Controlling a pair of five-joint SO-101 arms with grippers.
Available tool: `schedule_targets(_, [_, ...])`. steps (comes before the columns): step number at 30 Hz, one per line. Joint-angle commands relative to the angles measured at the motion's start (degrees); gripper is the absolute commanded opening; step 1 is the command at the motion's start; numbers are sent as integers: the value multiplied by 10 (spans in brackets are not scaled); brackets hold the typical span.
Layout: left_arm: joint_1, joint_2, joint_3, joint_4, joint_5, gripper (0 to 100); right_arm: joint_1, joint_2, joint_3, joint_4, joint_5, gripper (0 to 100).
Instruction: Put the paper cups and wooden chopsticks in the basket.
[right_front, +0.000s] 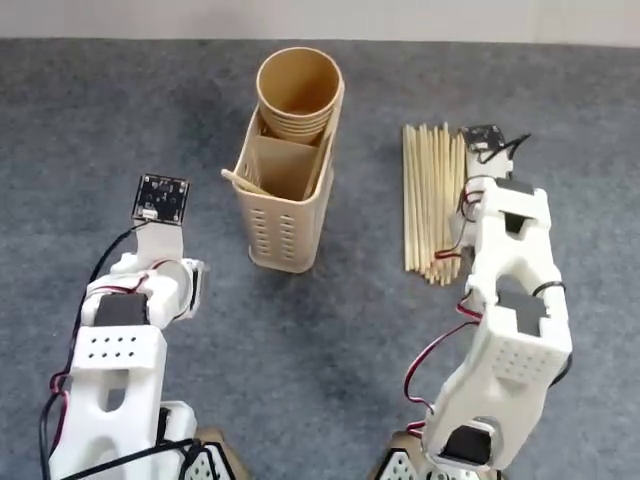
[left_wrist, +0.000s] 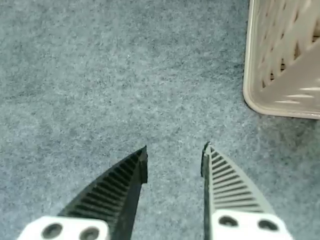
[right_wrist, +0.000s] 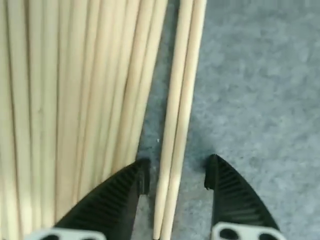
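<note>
Chopsticks (right_front: 432, 200) lie parallel — long axis near-to-far.

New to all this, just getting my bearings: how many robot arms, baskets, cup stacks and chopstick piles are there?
Robot arms: 2 (left arm, right arm)
Basket: 1
Stack of paper cups, standing in the basket: 1
Pile of wooden chopsticks, beside the basket: 1
Total: 5
</note>
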Motion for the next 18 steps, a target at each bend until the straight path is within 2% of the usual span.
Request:
schedule_targets(1, [1,-12,-3,-10,4,200,8,12,-42,23,3,68])
schedule_targets(2, [1,-12,-3,-10,4,200,8,10,-55,37,3,0])
schedule_targets(5, [1,-12,-3,-10,4,200,8,-7,-95,100,2,48])
schedule_targets(9, [1,-12,-3,-10,4,200,0,-67,-173,200,-4,48])
schedule_targets(15, [1,-12,-3,-10,4,200,-28,-207,-277,255,-219,27])
schedule_targets(18, [1,-12,-3,-10,4,200,-65,-284,-300,255,-256,4])
